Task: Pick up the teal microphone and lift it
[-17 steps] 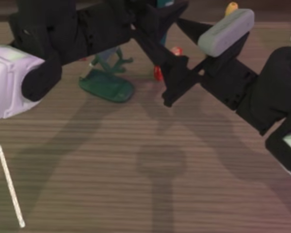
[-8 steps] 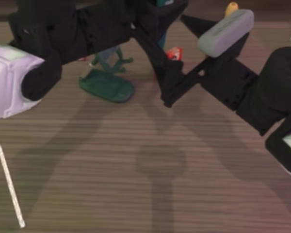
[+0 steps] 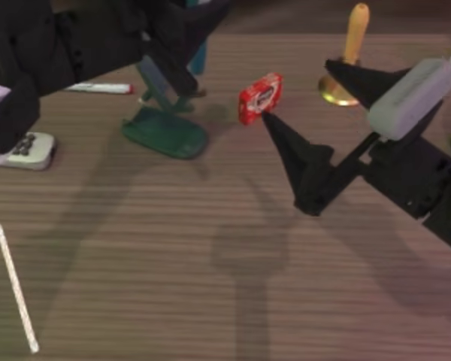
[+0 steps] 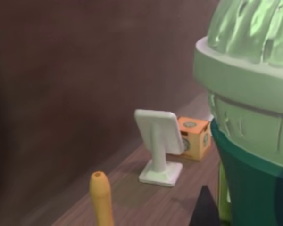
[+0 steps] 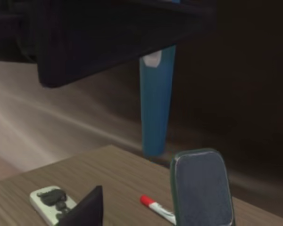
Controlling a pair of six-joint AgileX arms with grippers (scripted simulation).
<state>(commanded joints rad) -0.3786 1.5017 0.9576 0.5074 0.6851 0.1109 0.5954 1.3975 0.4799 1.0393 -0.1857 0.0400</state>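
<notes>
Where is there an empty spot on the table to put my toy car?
The widest bare wood is the near half, between the white striped straw at the left edge and the right gripper. The far strip is crowded: dark green phone stand, red packet, brass bell with orange handle, grey-white remote.

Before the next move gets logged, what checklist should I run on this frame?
1. Teal microphone held by the left tool: ok, the handle hangs upright from it.
2. Microphone off the table: ok, its lower end appears raised in the right wrist view.
3. How firm the grip is: cannot tell, the contact is hidden.
4. Right tool out of the way: ok, it is open and empty, beside the red pack.
5. Clearance from the dark green phone stand: cannot tell, the left arm overlaps it from above.
</notes>
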